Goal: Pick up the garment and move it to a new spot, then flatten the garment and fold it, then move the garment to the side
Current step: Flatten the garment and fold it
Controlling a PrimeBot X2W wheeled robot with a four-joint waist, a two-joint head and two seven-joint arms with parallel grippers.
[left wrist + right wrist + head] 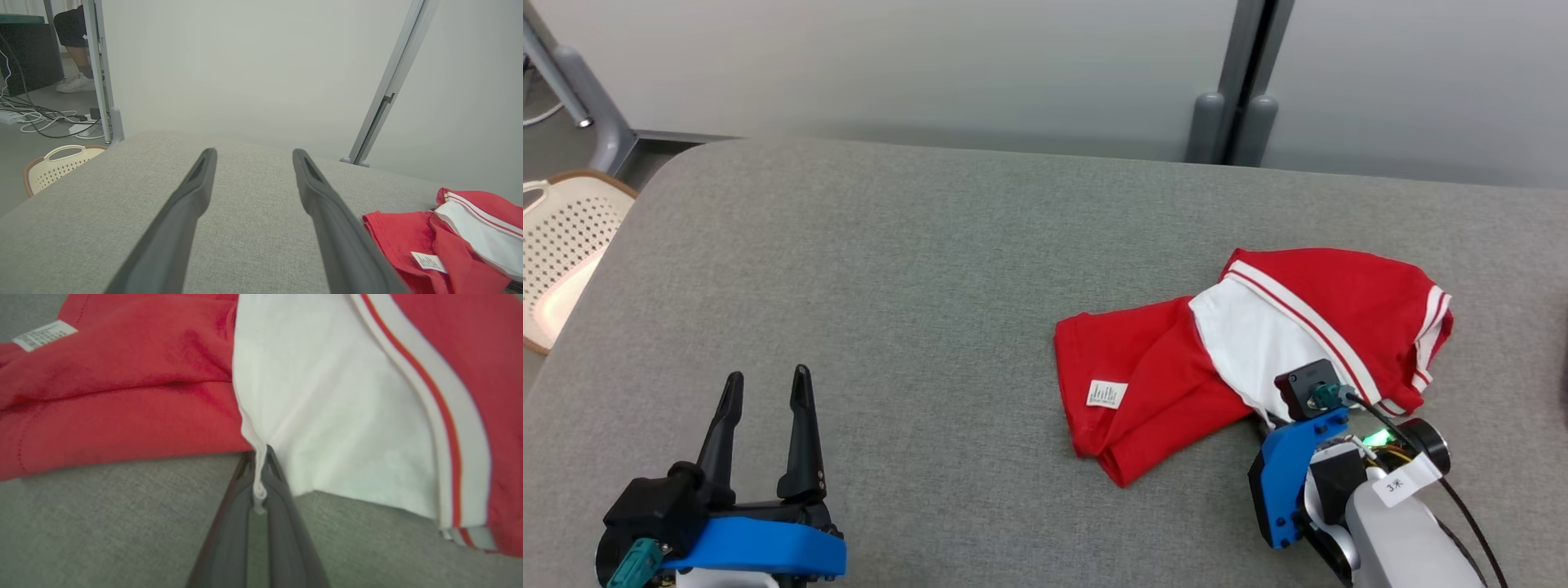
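The garment (1176, 367) is a crumpled red and white top with striped trim and a small white label, lying on the right half of the grey surface (931, 269). It also lies at the lower right of the left wrist view, garment (449, 245). My right gripper (259, 457) is shut on a pinched fold of the garment's white fabric (327, 416) at its near edge. In the head view the right wrist (1298, 457) sits at that same edge, fingers hidden beneath it. My left gripper (764, 408) stands open over bare surface at the lower left, far from the garment.
A cream perforated basket (556, 245) stands on the floor off the table's left edge. Grey partition panels and a post (1233, 82) close off the far side. In the left wrist view a person's leg and shoe (75, 81) and floor cables lie beyond the partition.
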